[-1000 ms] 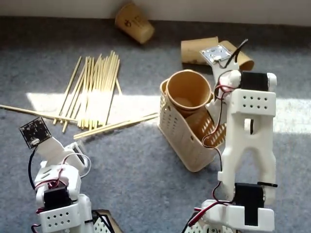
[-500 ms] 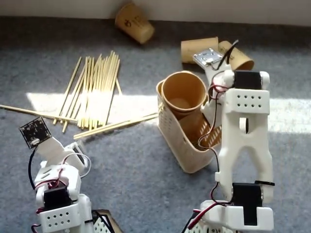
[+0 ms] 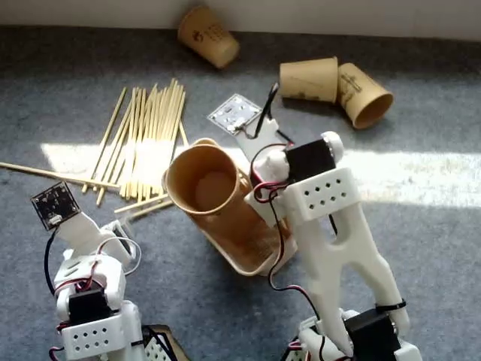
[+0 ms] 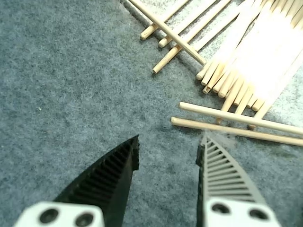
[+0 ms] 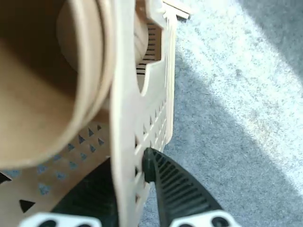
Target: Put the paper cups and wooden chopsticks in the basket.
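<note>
Right claw (image 5: 135,163) clamped on the basket (image 5: 124,94) wall; left claw (image 4: 168,146) spread wide, holding nothing.
The right claw's two fingers pinch the perforated wall, one inside and one outside, and a large paper cup (image 3: 199,180) sits in the basket's mouth. The basket lies tilted between the two arms on the grey table (image 3: 443,241), its far end just beside the wooden chopsticks (image 3: 146,135). The left claw hangs over bare table, with the nearest chopstick ends just ahead of its tips. Near the table's far edge, a lone cup (image 3: 208,35) and a touching pair of cups (image 3: 310,79) lie on their sides.
</note>
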Tool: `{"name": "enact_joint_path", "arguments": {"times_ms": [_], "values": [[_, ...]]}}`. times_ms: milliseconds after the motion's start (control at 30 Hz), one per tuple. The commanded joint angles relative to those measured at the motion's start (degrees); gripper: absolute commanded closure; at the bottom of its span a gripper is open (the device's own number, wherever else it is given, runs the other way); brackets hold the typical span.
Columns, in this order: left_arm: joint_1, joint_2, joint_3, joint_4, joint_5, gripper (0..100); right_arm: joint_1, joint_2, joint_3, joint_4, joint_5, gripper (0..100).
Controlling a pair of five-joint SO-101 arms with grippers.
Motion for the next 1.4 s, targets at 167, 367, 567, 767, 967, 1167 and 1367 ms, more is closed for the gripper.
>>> {"name": "enact_joint_path", "arguments": {"times_ms": [167,367,567,767,967,1167,1367], "values": [[-0.04,-0.57,-0.13,-0.97,0.44,79,-2.33,-2.68,-0.31,1.98,-7.12,99.3],[-0.04,-0.57,-0.13,-0.88,0.44,79,-6.9,-3.3,-3.21,1.98,-7.47,99.3],[-0.04,-0.57,-0.13,-0.88,0.44,79,-5.85,-2.59,-9.8,1.98,-11.69,99.3],[-0.04,-0.57,-0.13,-0.88,0.44,79,3.56,-2.59,-9.54,1.63,-12.31,99.3],[-0.04,-0.57,-0.13,-0.88,0.44,79,10.42,0.13,-0.92,-2.59,-11.78,98.9],[-0.04,-0.57,-0.13,-0.88,0.44,79,13.76,5.67,5.85,-6.46,-11.6,98.9],[-0.04,-0.57,-0.13,-0.97,0.44,79,14.02,4.97,10.33,-8.48,-16.7,98.8]]}}
